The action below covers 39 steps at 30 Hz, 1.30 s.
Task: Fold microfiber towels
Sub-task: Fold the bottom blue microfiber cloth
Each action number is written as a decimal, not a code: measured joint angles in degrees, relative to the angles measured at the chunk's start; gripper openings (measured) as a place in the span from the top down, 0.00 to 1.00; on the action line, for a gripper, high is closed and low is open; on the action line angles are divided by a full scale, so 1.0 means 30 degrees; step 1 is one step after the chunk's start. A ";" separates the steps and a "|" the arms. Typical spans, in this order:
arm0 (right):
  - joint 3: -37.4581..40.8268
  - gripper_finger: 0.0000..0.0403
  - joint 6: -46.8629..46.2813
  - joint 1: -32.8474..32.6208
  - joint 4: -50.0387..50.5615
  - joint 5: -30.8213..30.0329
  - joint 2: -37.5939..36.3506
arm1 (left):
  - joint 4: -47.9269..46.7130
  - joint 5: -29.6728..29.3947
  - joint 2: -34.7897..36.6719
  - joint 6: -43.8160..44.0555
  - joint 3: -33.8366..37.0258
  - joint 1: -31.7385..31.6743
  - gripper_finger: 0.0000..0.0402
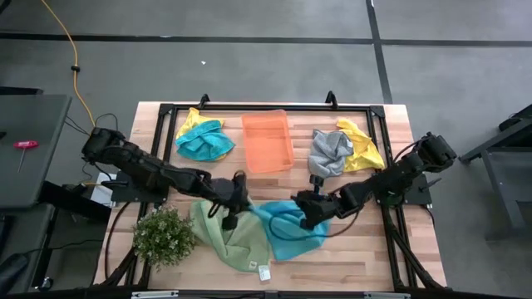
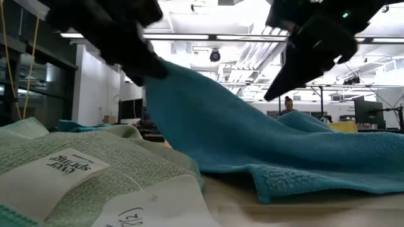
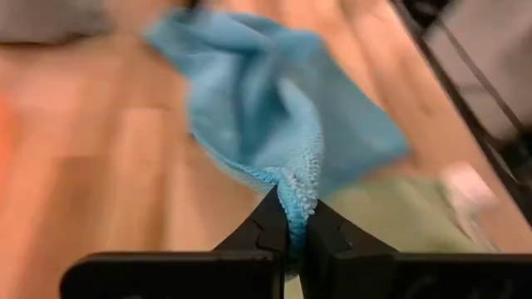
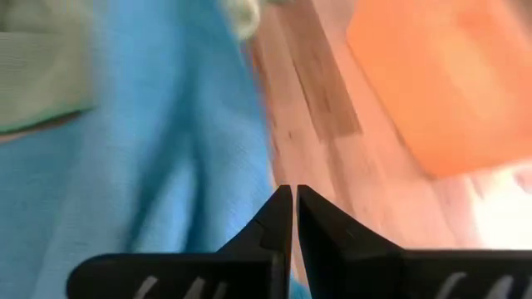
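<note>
Green fuzzy towel (image 2: 95,157) lies nearest, its white tag (image 2: 47,173) reading "ever spring". On the wooden counter (image 1: 366,249) a big soft blue towel (image 1: 287,232) lies beside it. Left claw (image 3: 298,218) is pinched tight on a blue towel corner. Right claw (image 4: 294,208) is closed tight above the blue towel, holding nothing I can see.

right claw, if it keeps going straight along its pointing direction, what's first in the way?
Likely bare wooden tabletop. The right claw, shut, points along the edge of the blue towel; the orange bin lies off to one side. Depth is unclear.
</note>
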State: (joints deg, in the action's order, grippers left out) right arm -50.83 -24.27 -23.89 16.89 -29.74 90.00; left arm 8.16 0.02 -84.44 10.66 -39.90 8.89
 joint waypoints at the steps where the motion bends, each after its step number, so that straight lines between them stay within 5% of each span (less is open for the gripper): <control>1: 0.0000 0.97 -0.0212 0.0193 0.0117 0.0565 0.0039 | -0.0225 0.0342 0.0040 -0.0209 0.0027 0.0334 0.99; 14: 0.0000 0.97 -0.1754 0.0923 0.0240 0.6263 0.3347 | 0.1739 0.3663 -0.3549 0.0437 0.0014 0.1952 1.00; 21: -0.0043 0.99 -0.3172 -0.1151 0.0352 0.7551 0.3328 | 0.2233 0.3983 -0.5502 0.0736 0.0014 0.1881 1.00; 32: -0.0027 1.00 -0.5983 -0.5752 0.1751 0.7613 0.3072 | 0.2281 0.3824 -0.5648 0.0879 0.0014 0.1544 1.00; 39: -0.1241 1.00 -0.5673 -0.6749 0.5190 0.4755 0.3066 | 0.2238 0.3699 -0.5648 0.0740 0.0014 0.1544 1.00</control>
State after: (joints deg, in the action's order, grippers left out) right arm -54.55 -41.29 -44.14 32.45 -15.47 99.20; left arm 14.87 11.11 -101.38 12.88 -39.86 13.52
